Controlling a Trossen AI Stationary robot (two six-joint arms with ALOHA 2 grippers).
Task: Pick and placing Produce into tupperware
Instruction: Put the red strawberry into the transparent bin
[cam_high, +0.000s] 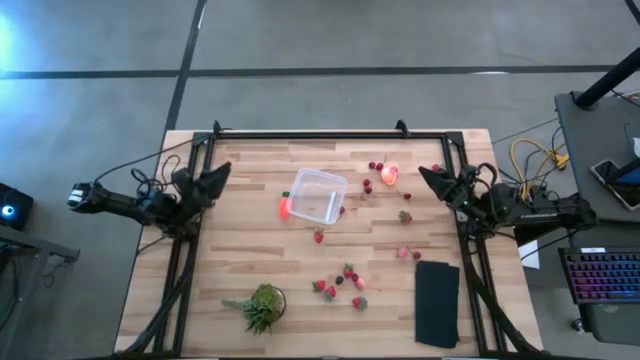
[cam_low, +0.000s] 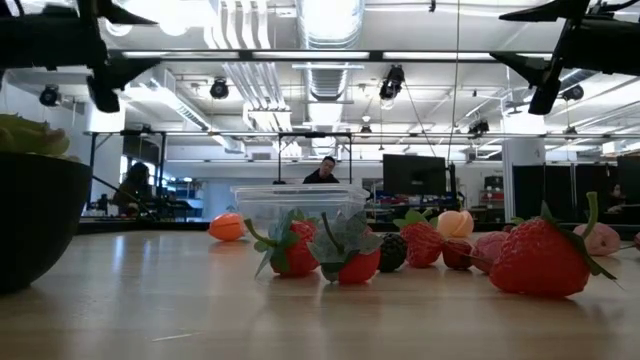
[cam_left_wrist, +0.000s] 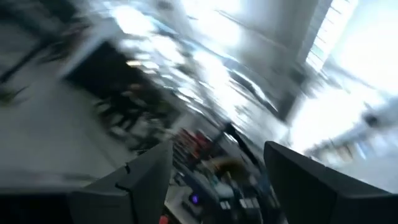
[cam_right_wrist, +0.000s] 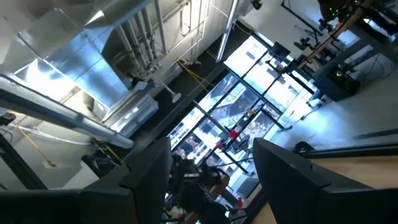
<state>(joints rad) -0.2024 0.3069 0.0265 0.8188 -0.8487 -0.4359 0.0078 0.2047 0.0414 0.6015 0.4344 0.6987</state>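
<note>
The tupperware, a clear squarish tub with rounded corners, is seen standing upright on the wooden tabletop, a little toward the far edge and near the middle between the two arms. Nothing can be made out inside it in the high view, and in the low view its walls appear clear with no produce visibly lying in it. The orange carrot-like piece is found touching or just beside the tub's wall on the left arm's side. The pink-orange round fruit is placed near the far edge, toward the right arm, with small cherries scattered beside it. One strawberry lies just in front of the tub, and a cluster of strawberries is spread nearer the front edge. A leafy plant is set near the front on the left arm's side, and a flat black pad lies at the front on the right arm's side.

No writing or label can be read on any item.

The left end effector is held above the tabletop's left edge, partly open and gripping nothing. The right end effector is held above the right edge, its fingers parted with nothing between them.

A person is seen in the room behind the tabletop.
</note>
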